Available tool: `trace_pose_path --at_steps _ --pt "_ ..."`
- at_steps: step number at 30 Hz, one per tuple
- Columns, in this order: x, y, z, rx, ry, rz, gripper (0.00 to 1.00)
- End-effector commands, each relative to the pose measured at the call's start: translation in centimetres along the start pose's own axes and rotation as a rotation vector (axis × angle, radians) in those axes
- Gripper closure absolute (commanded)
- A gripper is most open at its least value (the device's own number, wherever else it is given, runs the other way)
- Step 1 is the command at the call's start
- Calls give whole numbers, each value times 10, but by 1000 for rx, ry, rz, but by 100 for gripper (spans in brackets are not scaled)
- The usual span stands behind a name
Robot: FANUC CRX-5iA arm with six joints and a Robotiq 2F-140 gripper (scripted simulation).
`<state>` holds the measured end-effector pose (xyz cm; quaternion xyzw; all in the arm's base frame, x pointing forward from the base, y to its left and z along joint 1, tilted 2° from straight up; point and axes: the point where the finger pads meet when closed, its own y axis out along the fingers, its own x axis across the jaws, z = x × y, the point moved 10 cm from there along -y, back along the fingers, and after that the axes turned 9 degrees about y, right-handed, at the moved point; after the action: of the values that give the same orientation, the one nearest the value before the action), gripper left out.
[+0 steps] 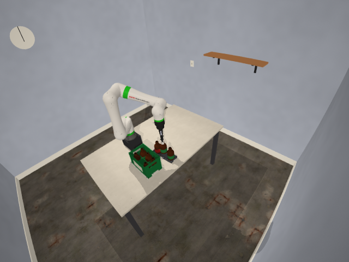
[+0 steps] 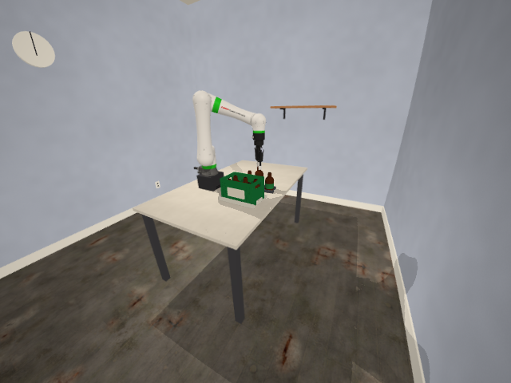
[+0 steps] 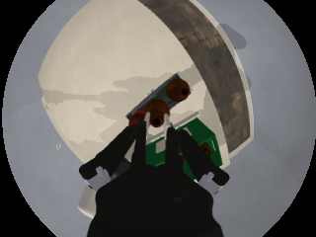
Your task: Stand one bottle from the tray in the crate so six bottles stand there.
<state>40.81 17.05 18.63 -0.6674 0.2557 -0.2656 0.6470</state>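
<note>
A green crate stands on the table and holds several brown bottles. Right beside it is a dark tray with three brown bottles: one with a red label, one with a green label in the middle and one with a green label at the end. My gripper points straight down and is shut on the neck of the middle bottle. In the wrist view its cap sits between my fingers. I cannot tell whether its base touches the tray. The crate and my gripper also show in the exterior view.
The arm's black base stands just behind the crate. The table edge runs close in front of the crate and the tray. A wall shelf hangs far off at the back.
</note>
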Motion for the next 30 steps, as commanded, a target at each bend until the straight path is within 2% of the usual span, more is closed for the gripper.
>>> trace_pose_path --at_steps 1,30 --pt "0 -2 0 0 0 0 100" --pt "0 -31 0 0 0 0 100"
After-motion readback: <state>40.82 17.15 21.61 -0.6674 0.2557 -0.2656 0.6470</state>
